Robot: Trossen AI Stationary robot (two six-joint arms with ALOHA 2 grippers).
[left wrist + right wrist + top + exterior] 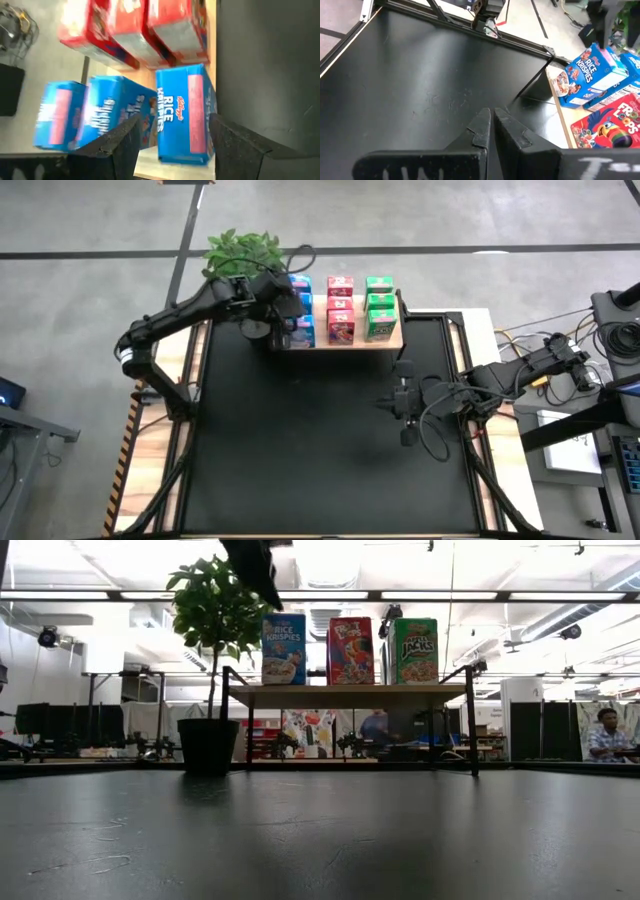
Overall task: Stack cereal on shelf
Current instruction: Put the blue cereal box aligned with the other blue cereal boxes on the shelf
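Note:
The shelf [345, 343], a light-wood board on thin dark legs [350, 695], stands at the mat's far edge. The cereal cartons stand upright on it in three rows: blue [301, 283], red-pink [340, 305], green [379, 305]. My left gripper [175, 130] is open, slanting down over the blue row. Its fingers [120, 145] stand either side of the nearest blue carton [182, 115], just above its top [284, 648]. My right gripper [491, 117] hangs shut over the mat's right middle [385, 404] with nothing in it.
A potted plant [212, 610] stands left of the shelf, close behind my left arm [243, 252]. The black mat [300, 450] in front of the shelf bears nothing. Cables and gear lie beyond the table's right edge [560, 370]. A person [605, 735] sits in the room behind.

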